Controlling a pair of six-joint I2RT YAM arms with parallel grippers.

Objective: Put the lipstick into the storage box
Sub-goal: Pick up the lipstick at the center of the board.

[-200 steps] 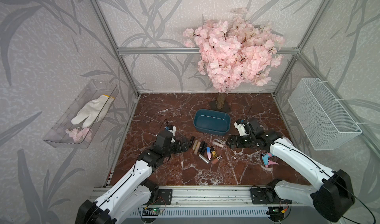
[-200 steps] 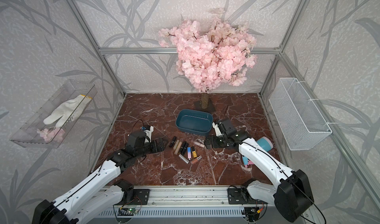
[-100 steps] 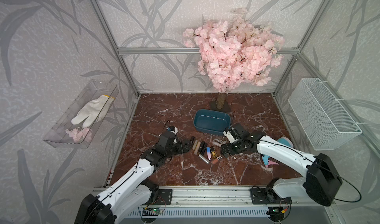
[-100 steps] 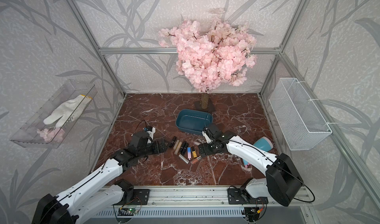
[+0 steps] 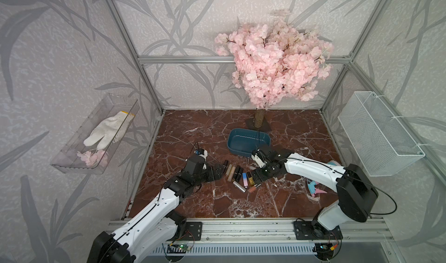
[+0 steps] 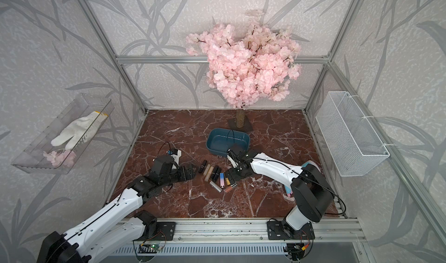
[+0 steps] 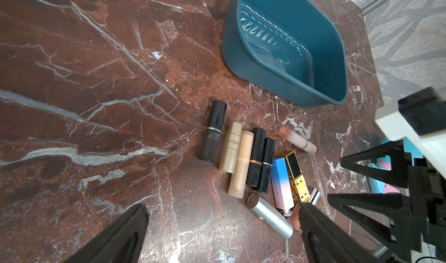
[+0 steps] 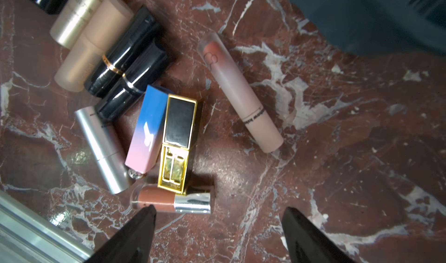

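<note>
Several lipsticks point(image 5: 239, 175) lie in a loose row on the marble floor, just in front of the teal-blue storage box point(image 5: 248, 142), which holds nothing. My right gripper point(image 5: 255, 180) hangs low over the row's right end, open. In the right wrist view its gripper point(image 8: 219, 213) has bare marble between the fingers; a brown-and-silver lipstick point(image 8: 169, 199) lies against one fingertip point(image 8: 147, 216), with the gold square lipstick point(image 8: 178, 143) just beyond. My left gripper point(image 5: 220, 171) stands open at the row's left end. In the left wrist view, a silver lipstick point(image 7: 268, 213) lies ahead of its gripper point(image 7: 223, 210).
A pink blossom tree point(image 5: 272, 64) stands behind the box on a dark base point(image 5: 259, 123). A white wire basket point(image 5: 376, 134) hangs on the right wall, a clear bin point(image 5: 96, 136) with a glove on the left wall. Blue and pink items point(image 5: 313, 188) lie under the right arm.
My right gripper has swung left from beside the box down to the right end of the lipstick row, its jaws narrowing a little. The left gripper edged slightly nearer the row.
</note>
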